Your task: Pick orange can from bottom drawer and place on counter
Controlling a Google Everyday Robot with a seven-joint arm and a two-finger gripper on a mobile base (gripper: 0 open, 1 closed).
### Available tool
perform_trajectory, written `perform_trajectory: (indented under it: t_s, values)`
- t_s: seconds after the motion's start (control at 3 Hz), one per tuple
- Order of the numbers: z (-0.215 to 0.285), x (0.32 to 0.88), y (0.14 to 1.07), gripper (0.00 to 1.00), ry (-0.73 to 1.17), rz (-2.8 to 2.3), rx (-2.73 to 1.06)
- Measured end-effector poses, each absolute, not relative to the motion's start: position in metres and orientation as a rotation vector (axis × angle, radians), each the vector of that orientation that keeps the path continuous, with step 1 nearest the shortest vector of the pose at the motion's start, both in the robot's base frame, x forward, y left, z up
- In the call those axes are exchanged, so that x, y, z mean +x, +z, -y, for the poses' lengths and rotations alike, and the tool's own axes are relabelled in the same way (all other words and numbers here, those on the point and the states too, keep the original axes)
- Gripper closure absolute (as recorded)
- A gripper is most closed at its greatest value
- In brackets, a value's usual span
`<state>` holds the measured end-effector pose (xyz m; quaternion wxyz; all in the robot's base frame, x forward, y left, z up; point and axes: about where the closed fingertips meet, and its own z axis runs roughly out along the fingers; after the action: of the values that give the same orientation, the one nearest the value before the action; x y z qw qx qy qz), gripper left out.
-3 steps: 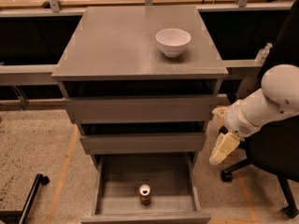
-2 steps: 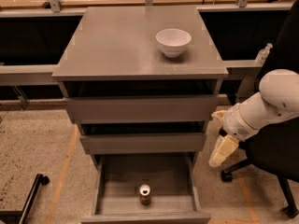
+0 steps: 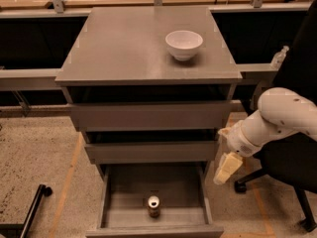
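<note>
The orange can (image 3: 153, 206) stands upright in the open bottom drawer (image 3: 115, 209), near its front wall, silver top showing. The counter (image 3: 124, 43) is the flat grey top of the cabinet. My gripper (image 3: 227, 168) hangs at the end of the white arm (image 3: 277, 118), pointing down, just right of the cabinet beside the bottom drawer's right rim. It is above and to the right of the can and holds nothing.
A white bowl (image 3: 184, 44) sits on the counter's right half. The two upper drawers (image 3: 148, 115) stick out slightly. A black office chair (image 3: 292, 157) stands to the right behind the arm. A black bar (image 3: 29, 209) lies on the floor at the left.
The arm and gripper have shifted slightly left and down toward the bottom drawer. The can and bowl have not moved.
</note>
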<state>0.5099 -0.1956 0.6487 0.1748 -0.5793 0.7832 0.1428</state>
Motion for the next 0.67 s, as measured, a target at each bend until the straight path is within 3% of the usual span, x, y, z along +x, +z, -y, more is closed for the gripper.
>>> perform_trajectory:
  t_s: [0.67]
  values:
    - [0.171, 0.527, 0.558, 0.0, 0.449, -2.212, -1.616]
